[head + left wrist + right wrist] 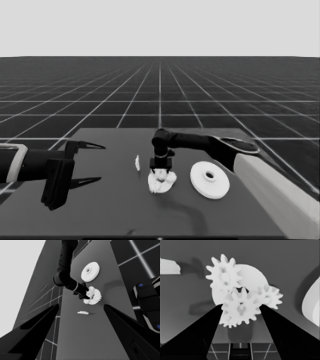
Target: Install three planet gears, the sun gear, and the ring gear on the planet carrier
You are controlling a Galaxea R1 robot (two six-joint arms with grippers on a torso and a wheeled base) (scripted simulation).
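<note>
The planet carrier, the smaller round part point(161, 186) point(252, 277), lies mid-table with planet gears on it: one point(224, 277), a second point(270, 296), and a third point(228, 321) half hidden. My right gripper point(161, 169) point(241, 305) stands straight over it, shut on the middle gear, the sun gear point(241, 311), whose teeth touch both fingers. The ring gear, the larger round part point(209, 179) point(90, 271), lies to the right, apart from the stack. At the table's left end my left gripper point(87, 162) point(81, 305) waits open, holding nothing.
A thin white piece point(137, 162) point(83, 312) lies just left of the gear stack. The right arm's pale grey part point(270, 190) crosses the table's right side. Dark machinery with blue lights point(148, 305) shows at the edge of the left wrist view.
</note>
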